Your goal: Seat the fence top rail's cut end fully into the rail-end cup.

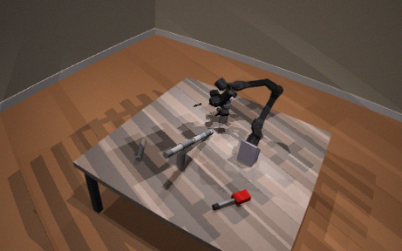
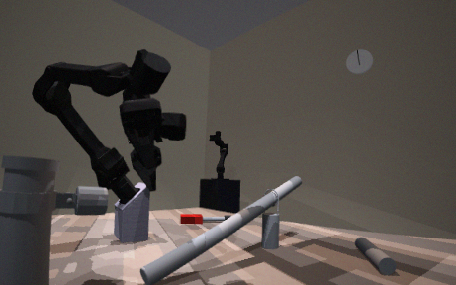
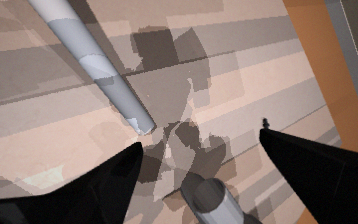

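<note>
The grey rail (image 1: 188,143) (image 2: 222,233) (image 3: 102,75) slopes through the wire loop above the short post (image 2: 271,232) (image 1: 180,160). Its end toward the big post (image 2: 24,247) (image 1: 224,118) is low, outside the rail-end cup and apart from it. The cup (image 2: 92,200) (image 3: 217,202) hangs on the brace band (image 2: 11,202), high on the post below the post cap (image 2: 30,163). My gripper (image 3: 199,140) is open and empty, its fingers above and between the cup and the rail's low end, touching neither as far as shows. Whether that end touches the table is unclear.
A loose grey tube (image 1: 140,149) (image 2: 375,256) lies beyond the short post. A red-handled tool (image 1: 241,197) (image 2: 191,219) lies near the table's front edge. My arm stands on a pale wedge base (image 1: 248,153) (image 2: 133,218). A small dark object (image 1: 197,105) shows at the far side.
</note>
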You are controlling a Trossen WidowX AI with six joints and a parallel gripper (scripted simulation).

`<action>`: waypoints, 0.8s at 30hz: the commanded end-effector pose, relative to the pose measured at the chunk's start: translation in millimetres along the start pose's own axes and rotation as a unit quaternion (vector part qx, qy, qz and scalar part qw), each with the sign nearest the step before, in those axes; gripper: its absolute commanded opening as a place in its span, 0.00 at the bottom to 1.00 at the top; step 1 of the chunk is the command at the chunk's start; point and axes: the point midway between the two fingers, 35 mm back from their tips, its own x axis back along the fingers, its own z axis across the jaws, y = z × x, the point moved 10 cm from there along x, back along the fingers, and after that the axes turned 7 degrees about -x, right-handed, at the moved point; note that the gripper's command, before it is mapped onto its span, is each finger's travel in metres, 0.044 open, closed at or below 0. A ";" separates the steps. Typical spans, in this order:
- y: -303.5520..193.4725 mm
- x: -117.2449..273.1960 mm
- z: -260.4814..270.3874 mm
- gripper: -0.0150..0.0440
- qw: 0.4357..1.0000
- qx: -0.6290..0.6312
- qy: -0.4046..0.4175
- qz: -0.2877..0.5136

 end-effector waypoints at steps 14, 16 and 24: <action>79.5 63.7 33.9 1.00 0.869 -0.495 -0.018 0.001; 82.1 66.6 35.9 1.00 0.851 -0.525 -0.020 0.000; 82.6 67.1 36.3 1.00 0.848 -0.529 -0.020 -0.001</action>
